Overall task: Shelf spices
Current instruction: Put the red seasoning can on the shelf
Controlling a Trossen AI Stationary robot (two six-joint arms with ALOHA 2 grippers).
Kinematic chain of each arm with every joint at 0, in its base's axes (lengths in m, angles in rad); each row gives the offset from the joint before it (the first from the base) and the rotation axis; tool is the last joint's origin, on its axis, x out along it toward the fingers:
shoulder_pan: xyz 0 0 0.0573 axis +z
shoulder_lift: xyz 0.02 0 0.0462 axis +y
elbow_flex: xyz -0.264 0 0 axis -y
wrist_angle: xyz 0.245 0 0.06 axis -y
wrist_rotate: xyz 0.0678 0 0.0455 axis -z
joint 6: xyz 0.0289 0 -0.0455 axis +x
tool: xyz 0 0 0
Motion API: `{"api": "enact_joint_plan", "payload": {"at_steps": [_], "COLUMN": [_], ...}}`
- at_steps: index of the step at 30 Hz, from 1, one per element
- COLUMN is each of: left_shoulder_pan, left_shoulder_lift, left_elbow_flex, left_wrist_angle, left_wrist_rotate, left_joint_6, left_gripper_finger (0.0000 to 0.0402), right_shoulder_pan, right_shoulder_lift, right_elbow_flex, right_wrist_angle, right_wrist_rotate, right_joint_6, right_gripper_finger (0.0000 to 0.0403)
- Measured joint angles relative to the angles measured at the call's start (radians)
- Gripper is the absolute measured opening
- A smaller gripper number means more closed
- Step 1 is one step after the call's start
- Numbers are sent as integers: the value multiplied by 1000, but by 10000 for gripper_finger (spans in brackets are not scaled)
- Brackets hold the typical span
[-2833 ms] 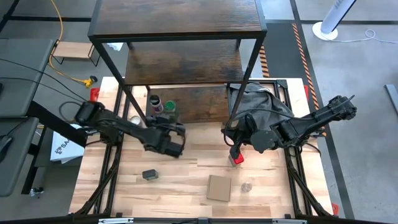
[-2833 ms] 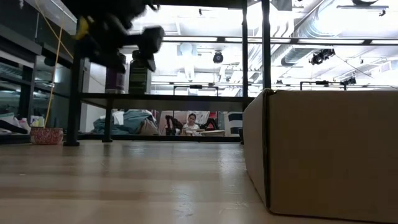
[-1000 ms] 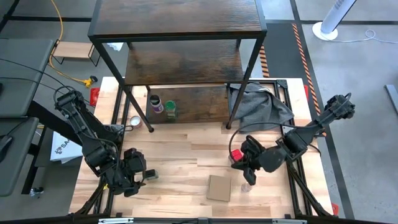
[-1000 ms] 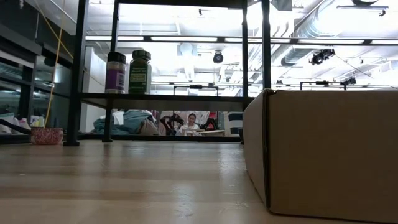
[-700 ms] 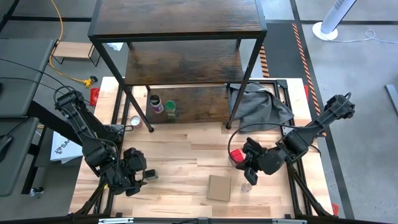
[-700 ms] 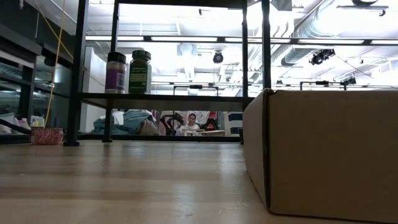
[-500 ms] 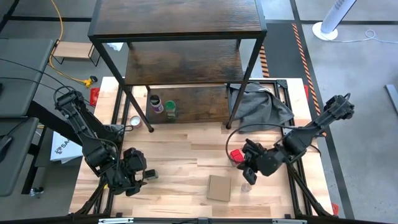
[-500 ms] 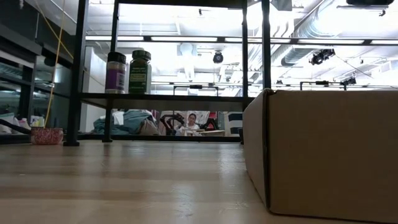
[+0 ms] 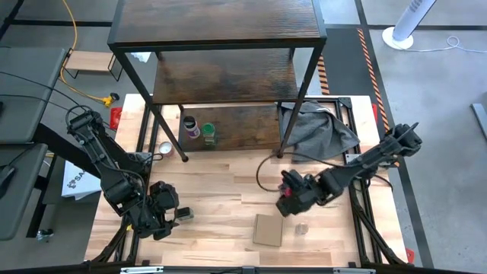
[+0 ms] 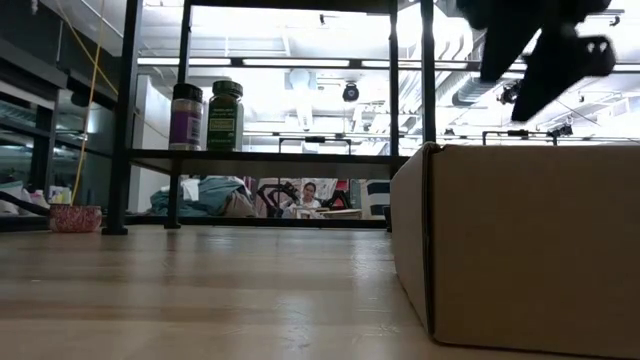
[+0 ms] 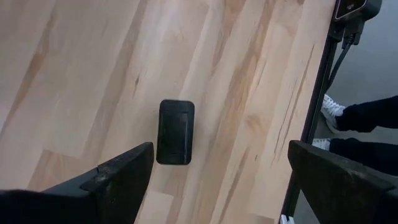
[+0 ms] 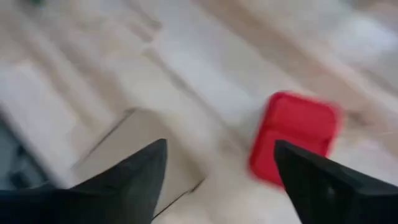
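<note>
High view: two jars [image 9: 198,130] shelved; red box [image 9: 284,204], dark tin [image 9: 183,214], pale jar, reddish jar remain; both tools open, empty.

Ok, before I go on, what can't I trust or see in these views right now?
- Red spice tin: smeared by motion in the right wrist view; in the high view the right end effector covers most of it.
- Pale jar: too small in the high view to read.
- Low view: the cardboard box blocks the table's right side.
- Dark tin: label unreadable in the left wrist view.

6 spice jars [image 9: 189,125] — 1 shelf [image 9: 217,30]
</note>
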Motion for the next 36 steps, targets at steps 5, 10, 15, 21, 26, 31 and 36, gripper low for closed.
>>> {"api": "enact_joint_plan", "payload": {"at_steps": [5,10,15,21,26,31,36], "left_shoulder_pan": [0,0,0,1,1,1,1], "left_shoulder_lift": [0,0,0,0,0,0,0], "left_elbow_flex": [0,0,0,0,0,0,0], "left_wrist_angle": [-2,-5,-5,-5,-5,-5,6], "left_wrist_rotate": [42,69,77,72,71,73,74], "left_joint_6": [-9,-18,-18,-21,-26,-25,-46], "left_gripper_finger": [364,364,364,364,364,364,364], "right_shoulder_pan": [-74,-96,-94,-101,-101,-99,-94], "right_shoulder_lift": [18,18,28,96,147,216,243], "right_elbow_flex": [0,0,0,-2,-2,-2,-1], "right_wrist_angle": [-123,-213,-121,-166,-84,-65,-52], "right_wrist_rotate": [-32,-65,-92,-84,-95,-119,-129], "right_joint_6": [62,116,115,189,170,156,160], "right_gripper_finger": [324,326,326,326,326,325,274]}}
